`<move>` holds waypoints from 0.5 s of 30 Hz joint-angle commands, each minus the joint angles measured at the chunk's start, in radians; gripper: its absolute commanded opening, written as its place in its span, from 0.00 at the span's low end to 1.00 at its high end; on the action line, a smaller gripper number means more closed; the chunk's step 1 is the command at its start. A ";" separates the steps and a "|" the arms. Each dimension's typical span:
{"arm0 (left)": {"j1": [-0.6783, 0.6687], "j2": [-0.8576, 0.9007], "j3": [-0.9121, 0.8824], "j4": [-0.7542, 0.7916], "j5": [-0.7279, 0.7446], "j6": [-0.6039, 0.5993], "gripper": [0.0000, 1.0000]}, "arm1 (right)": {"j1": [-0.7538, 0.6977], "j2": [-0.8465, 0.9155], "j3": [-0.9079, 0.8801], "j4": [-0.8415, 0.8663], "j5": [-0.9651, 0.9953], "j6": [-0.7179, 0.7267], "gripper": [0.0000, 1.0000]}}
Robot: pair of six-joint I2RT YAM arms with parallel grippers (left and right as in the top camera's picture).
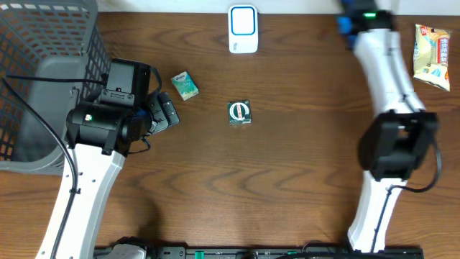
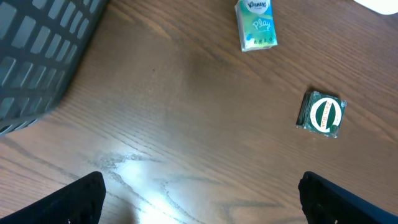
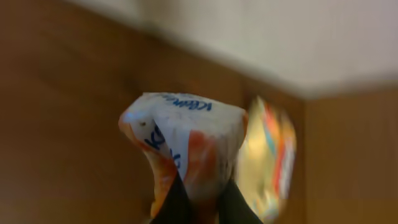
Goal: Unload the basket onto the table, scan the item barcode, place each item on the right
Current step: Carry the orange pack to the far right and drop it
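Two items lay loose mid-table, a tissue pack (image 1: 185, 85) and a green packet (image 1: 239, 113). The one in play was the orange-and-white packet (image 3: 186, 134) in my right gripper (image 3: 200, 200), whose jaws were clenched on its lower edge. That view was blurred, so I could not find a barcode on it. Overhead, the right arm reached to the table's far edge. The white-and-blue unit I took for the scanner (image 1: 243, 29) sat along that same edge, off to the gripper's left and well apart. I judged the coming move to be a rightward carry, away from the scanner. My left gripper (image 1: 164, 115) hung released and empty, jaws wide, near the tissue pack. A snack bag (image 1: 431, 54) lay far right.
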 commanded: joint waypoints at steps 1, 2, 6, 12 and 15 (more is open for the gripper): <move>0.004 -0.003 0.003 -0.003 -0.009 -0.001 0.98 | -0.117 0.023 -0.002 -0.080 0.029 0.149 0.01; 0.004 -0.003 0.003 -0.003 -0.009 -0.001 0.98 | -0.140 0.024 -0.003 -0.093 0.026 0.168 0.03; 0.004 -0.003 0.003 -0.003 -0.009 -0.001 0.98 | -0.214 0.024 -0.006 -0.131 -0.017 0.214 0.56; 0.004 -0.003 0.003 -0.003 -0.009 -0.001 0.97 | -0.248 0.024 -0.006 -0.166 -0.275 0.214 0.89; 0.004 -0.003 0.003 -0.003 -0.009 -0.001 0.98 | -0.234 0.024 -0.006 -0.186 -0.570 0.215 0.88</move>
